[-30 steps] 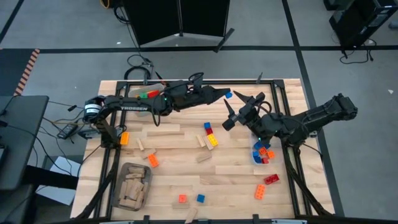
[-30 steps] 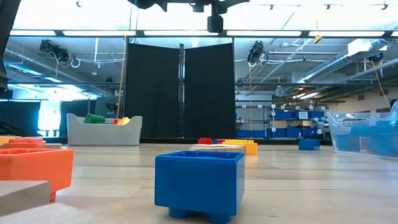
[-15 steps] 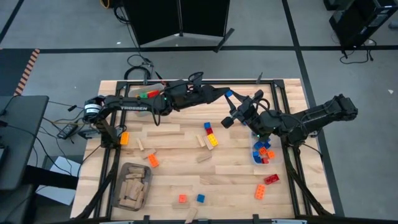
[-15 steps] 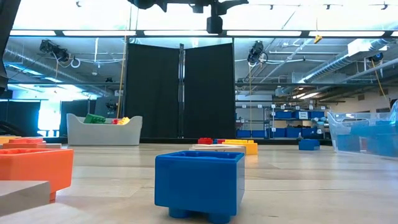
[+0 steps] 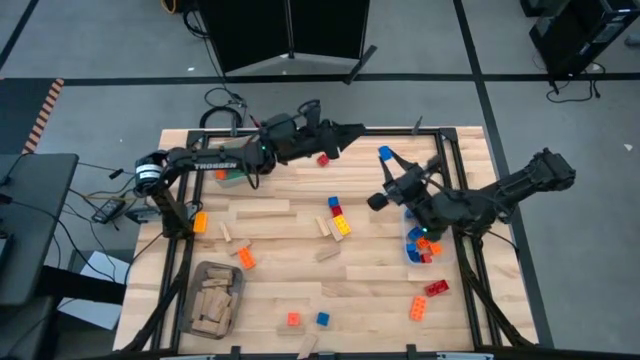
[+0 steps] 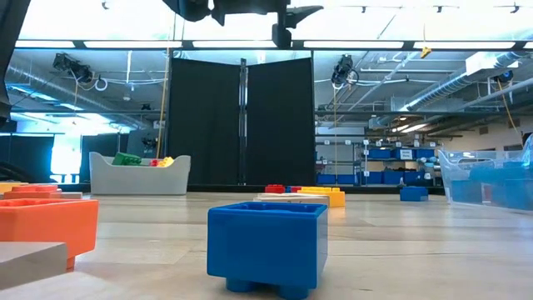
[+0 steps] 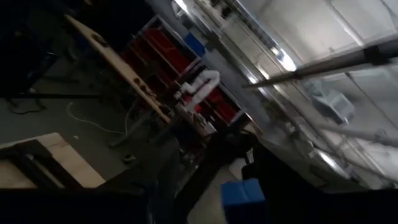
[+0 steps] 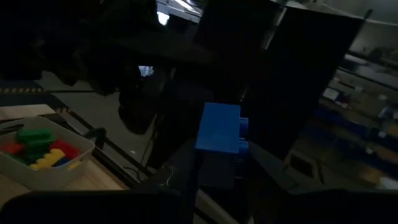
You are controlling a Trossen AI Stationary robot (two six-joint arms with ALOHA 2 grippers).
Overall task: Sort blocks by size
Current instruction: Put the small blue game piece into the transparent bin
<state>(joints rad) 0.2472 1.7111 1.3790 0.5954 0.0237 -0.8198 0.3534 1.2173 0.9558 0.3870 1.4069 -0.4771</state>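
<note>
A blue studded brick [image 5: 384, 153] hangs over the far middle of the table, with my right gripper [image 5: 388, 163] shut on it; it shows large in the right wrist view [image 8: 219, 129] and small in the left wrist view [image 7: 242, 196]. My left gripper [image 5: 350, 128] stands a little to the brick's far left, open and holding nothing. Loose blocks lie on the table: a red, blue and yellow cluster [image 5: 338, 218], orange ones [image 5: 246, 258], and a big blue one close to the low camera [image 6: 266, 242]. My right gripper pinches the blue brick's lower end [image 8: 216, 154] between its two fingers. The fingers reach about level from the table's right side, slanting toward the far left. The brick stands up past the fingertips, studs to one side, lifted clear of the table.
A grey bin [image 8: 37, 149] of green, red and yellow blocks sits at the far left, partly under my left arm. A clear bin [image 5: 420, 245] of blocks stands at the right, a grey bin of wooden pieces [image 5: 212, 298] near left. A red block [image 5: 322, 158] and wooden pieces [image 5: 258, 215] lie loose.
My right gripper has shut on the blue brick that my left gripper held out, then carried it a little toward the table's right edge. My left gripper has let go of the brick, rolled, and swung back toward the far left.
</note>
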